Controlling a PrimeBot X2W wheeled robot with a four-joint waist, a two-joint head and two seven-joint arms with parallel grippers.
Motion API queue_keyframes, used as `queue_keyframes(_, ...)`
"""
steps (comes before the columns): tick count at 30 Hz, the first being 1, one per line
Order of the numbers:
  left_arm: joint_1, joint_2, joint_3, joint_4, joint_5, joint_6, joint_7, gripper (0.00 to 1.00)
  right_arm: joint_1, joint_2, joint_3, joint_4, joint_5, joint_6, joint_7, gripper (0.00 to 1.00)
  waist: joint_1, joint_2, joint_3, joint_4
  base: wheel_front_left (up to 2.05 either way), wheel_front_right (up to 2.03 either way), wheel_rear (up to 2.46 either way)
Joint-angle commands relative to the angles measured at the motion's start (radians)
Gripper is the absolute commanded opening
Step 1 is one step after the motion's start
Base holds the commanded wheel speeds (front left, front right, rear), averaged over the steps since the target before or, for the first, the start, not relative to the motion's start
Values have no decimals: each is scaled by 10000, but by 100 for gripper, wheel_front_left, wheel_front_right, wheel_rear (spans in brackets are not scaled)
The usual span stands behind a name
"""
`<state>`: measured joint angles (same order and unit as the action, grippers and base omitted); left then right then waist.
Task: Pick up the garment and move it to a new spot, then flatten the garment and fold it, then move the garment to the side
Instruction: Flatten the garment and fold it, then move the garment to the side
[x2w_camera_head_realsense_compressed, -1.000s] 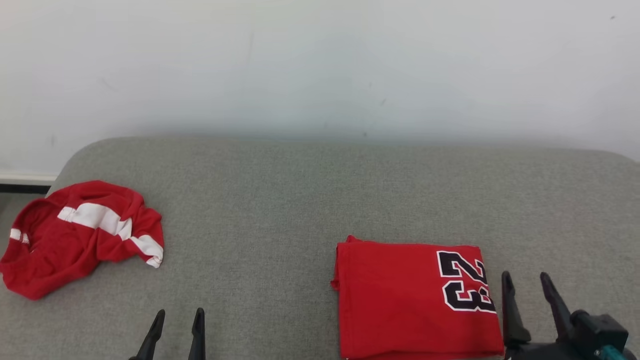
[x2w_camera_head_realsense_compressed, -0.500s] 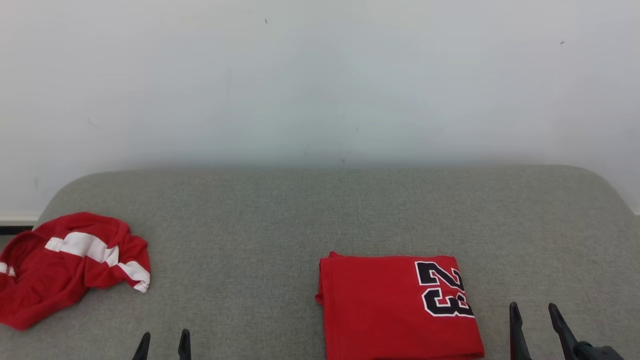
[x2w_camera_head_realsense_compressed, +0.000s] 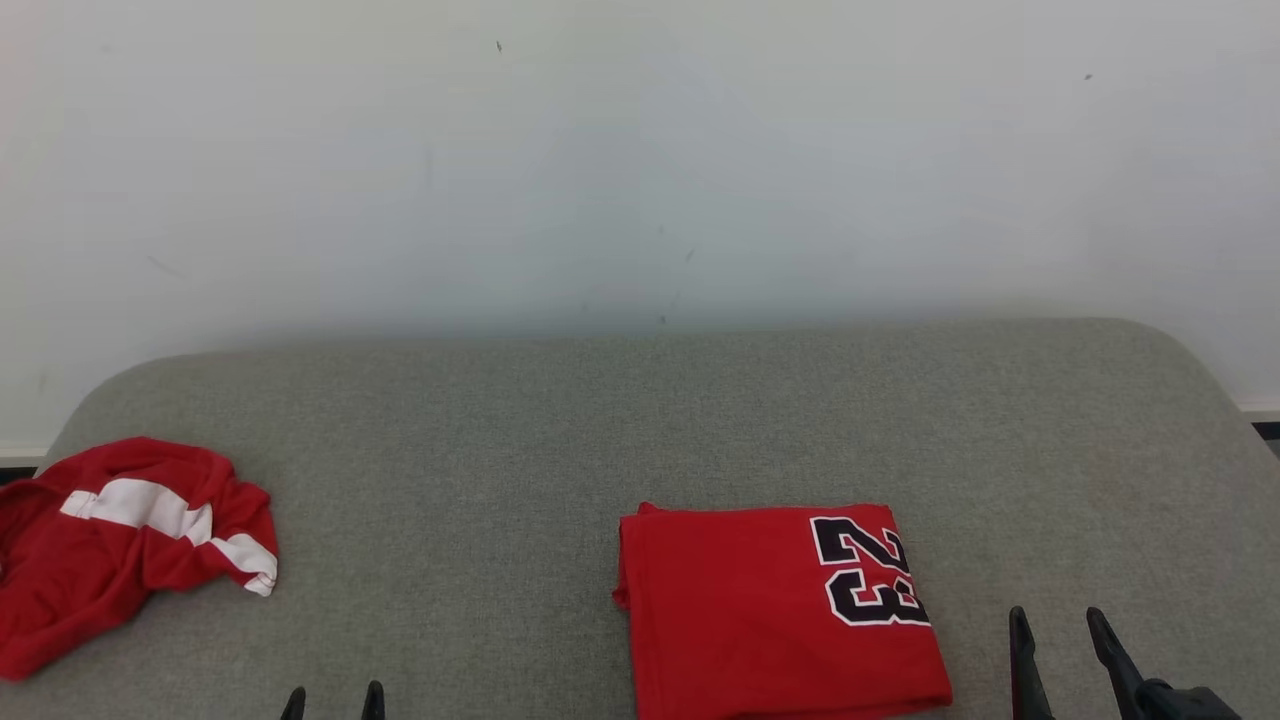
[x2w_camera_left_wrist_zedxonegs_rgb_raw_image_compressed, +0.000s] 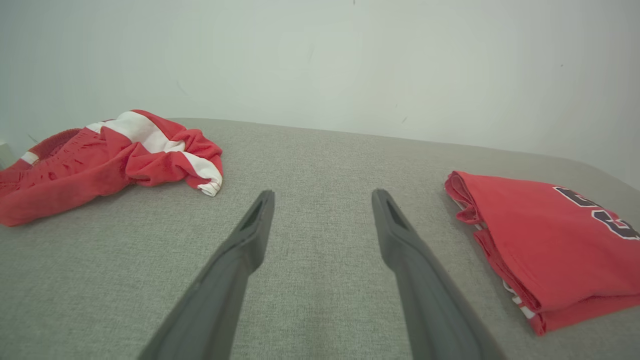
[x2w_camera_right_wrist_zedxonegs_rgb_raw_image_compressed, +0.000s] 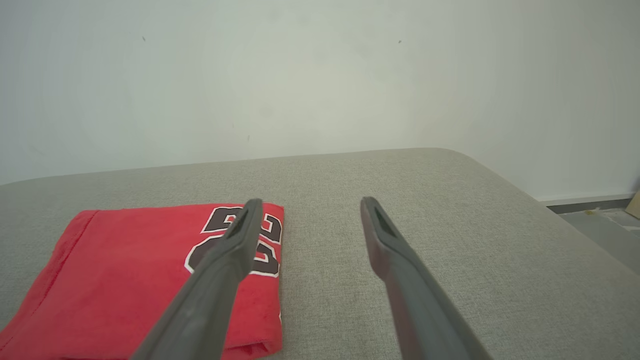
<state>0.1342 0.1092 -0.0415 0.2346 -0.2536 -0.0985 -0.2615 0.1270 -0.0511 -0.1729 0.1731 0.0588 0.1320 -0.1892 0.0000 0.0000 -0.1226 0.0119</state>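
Left gripper (x2w_camera_head_realsense_compressed: 333, 702): fingers spread wide, empty, low over the grey cushion (x2w_camera_head_realsense_compressed: 560, 430). Right gripper (x2w_camera_head_realsense_compressed: 1057, 640): equally wide, empty, just beside the right edge of the folded jersey (x2w_camera_head_realsense_compressed: 760, 610). Crumpled red-and-white garment (x2w_camera_head_realsense_compressed: 120, 545): at the far left of the cushion, ahead and to the left of the left gripper, long axis roughly left to right. Probably not next to be picked; nearer to the left arm, well apart from the right.
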Motion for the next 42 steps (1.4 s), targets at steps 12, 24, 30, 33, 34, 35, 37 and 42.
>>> queue_keyframes(12, -30, -180, 157, 102, 236, -159, -45, 100, -71, 18, 59, -8, 284, -22, -25, 100, 0, 0, 109, -41, 0, 0, 0)
queue_keyframes(24, -127, -135, 379, 159, 303, -244, -46, 100, -159, 17, 125, 86, 317, -22, -74, 100, 0, 0, 254, -95, 0, 0, 0)
queue_keyframes(30, -131, -168, 433, 148, 331, -280, -46, 100, -212, 19, 90, 36, 181, -22, 34, 100, 0, 0, 299, -87, 0, 0, 0)
queue_keyframes(33, -91, -217, 450, 96, 345, -288, -46, 100, -286, 19, 209, -55, 43, -22, 593, 100, 0, 0, 325, -71, 0, 0, 0)
queue_keyframes(34, -85, -226, 462, 78, 349, -292, -46, 100, -324, 19, 320, -85, 129, -22, 1019, 100, 0, 0, 341, -66, 0, 0, 0)
queue_keyframes(35, -72, -236, 480, 57, 354, -293, -46, 100, -381, 20, 387, -56, 417, -22, 1665, 100, 0, 0, 363, -73, 0, 0, 0)
queue_keyframes(37, -89, -246, 526, 31, 355, -299, -46, 100, -669, 16, 496, -302, 458, -22, 3086, 100, 0, 0, 415, -81, 0, 0, 0)
queue_keyframes(42, -243, -284, 488, -36, 404, -315, -46, 100, -1542, 28, 1096, -1636, 168, -22, 6910, 100, 0, 0, 661, -41, 0, 0, 0)
